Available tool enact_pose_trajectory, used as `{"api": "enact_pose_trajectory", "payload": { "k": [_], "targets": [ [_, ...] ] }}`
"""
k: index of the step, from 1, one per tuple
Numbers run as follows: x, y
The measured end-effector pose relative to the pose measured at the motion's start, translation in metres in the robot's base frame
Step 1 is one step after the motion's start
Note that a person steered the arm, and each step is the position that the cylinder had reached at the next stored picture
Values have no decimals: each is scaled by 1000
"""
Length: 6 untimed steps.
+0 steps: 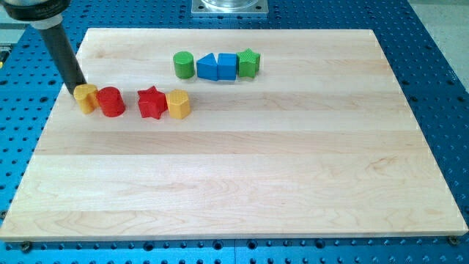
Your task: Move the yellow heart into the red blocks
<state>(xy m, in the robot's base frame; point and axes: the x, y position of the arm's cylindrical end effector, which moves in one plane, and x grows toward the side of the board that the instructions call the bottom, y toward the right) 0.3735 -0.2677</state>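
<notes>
The yellow heart [87,97] lies near the board's left edge, touching the left side of the red round block [111,101]. A red star [152,102] lies a short gap to the right of the round block, with a yellow hexagon block [178,104] touching its right side. My tip [78,92] is at the heart's upper left edge, touching it or nearly so; the dark rod rises from it toward the view's top left.
A row of touching blocks lies near the view's top centre: a green cylinder [183,64], a blue triangle [207,67], a blue cube [228,66] and a green star [249,63]. The wooden board [242,183] lies on a blue perforated table.
</notes>
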Motion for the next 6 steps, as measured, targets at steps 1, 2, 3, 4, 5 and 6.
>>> {"api": "enact_pose_trajectory", "payload": {
  "k": [1, 2, 3, 4, 5, 6],
  "targets": [
    [0, -17],
    [8, 2],
    [22, 54],
    [26, 29],
    [54, 25],
    [39, 41]
  ]
}}
